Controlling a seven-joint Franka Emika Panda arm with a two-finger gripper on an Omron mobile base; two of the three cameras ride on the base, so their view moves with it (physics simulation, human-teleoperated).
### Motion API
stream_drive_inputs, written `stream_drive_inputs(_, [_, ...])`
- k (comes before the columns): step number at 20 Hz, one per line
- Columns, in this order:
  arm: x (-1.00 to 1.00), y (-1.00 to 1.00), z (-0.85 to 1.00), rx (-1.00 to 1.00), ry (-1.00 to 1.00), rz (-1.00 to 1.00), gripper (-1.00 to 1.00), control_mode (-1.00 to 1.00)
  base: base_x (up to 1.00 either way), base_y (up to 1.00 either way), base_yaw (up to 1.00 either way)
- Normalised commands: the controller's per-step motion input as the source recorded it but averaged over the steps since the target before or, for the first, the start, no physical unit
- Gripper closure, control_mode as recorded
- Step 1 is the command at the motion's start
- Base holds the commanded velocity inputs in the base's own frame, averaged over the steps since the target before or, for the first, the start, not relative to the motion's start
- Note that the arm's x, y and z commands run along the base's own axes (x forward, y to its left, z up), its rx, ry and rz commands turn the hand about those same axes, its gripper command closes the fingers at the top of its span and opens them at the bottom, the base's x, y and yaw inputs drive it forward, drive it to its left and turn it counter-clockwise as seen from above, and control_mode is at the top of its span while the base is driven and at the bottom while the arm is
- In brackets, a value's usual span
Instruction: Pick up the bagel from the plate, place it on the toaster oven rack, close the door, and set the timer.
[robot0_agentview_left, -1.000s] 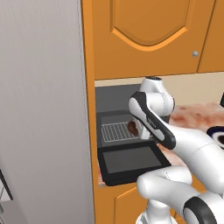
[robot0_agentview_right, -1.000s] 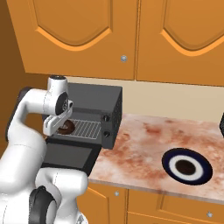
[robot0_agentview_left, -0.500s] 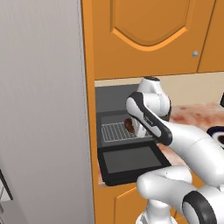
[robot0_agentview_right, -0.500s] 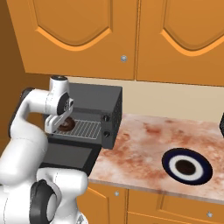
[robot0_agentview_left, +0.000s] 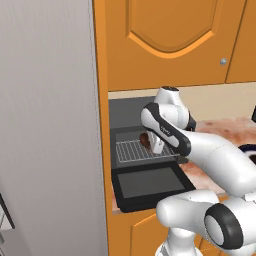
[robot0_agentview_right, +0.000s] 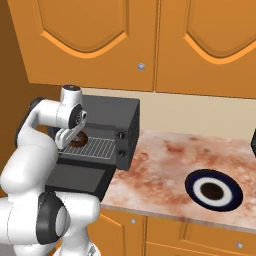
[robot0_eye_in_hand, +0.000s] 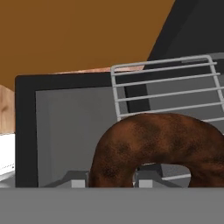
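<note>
On the kitchen counter (robot0_agentview_right: 165, 160), a mottled reddish-brown and cream stone surface, we find the black toaster oven (robot0_agentview_right: 107, 112) set at the left end, under a row of orange wall cabinets (robot0_agentview_right: 200, 45) with small round knobs. Below the counter run more orange cabinet fronts (robot0_agentview_right: 200, 237). In the left base view a tall grey panel (robot0_agentview_left: 50, 125) stands left of the oven, and a cream backsplash (robot0_agentview_right: 200, 117) runs between counter and cabinets.

We see the door (robot0_agentview_left: 150, 184) folded down flat in front of the oven, its dark glass facing up. The toaster oven rack (robot0_agentview_left: 134, 150) is pulled partly out over it.

Our gripper (robot0_agentview_left: 154, 145) hangs over the right part of the rack, closed narrowly on the bagel (robot0_eye_in_hand: 162, 144), which it holds just above the wire bars. In the hand view the bagel's brown arch sits between the finger tips, with the rack's grey bars and the open door behind it. From the right base view the bagel (robot0_agentview_right: 78, 141) shows as a dark ring at the rack's left end.

Well apart to the right, the plate (robot0_agentview_right: 214, 190) lies on the counter, dark centre ringed in white, then navy.
</note>
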Motion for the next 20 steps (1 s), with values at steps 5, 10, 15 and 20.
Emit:
stream_drive_inputs(5, [0.10,0.00,-0.21,0.00,0.00,0.00,1.00,-1.00,0.00,0.00,0.00])
stream_drive_inputs(10, [0.16,0.00,-0.20,0.01,0.00,0.00,1.00,-1.00,0.00,0.00,0.00])
stream_drive_inputs(15, [0.26,0.00,-0.21,0.01,0.00,-0.01,1.00,-1.00,0.00,0.00,0.00])
stream_drive_inputs(20, [0.16,0.00,-0.29,0.03,0.00,-0.02,1.00,-1.00,0.00,0.00,0.00])
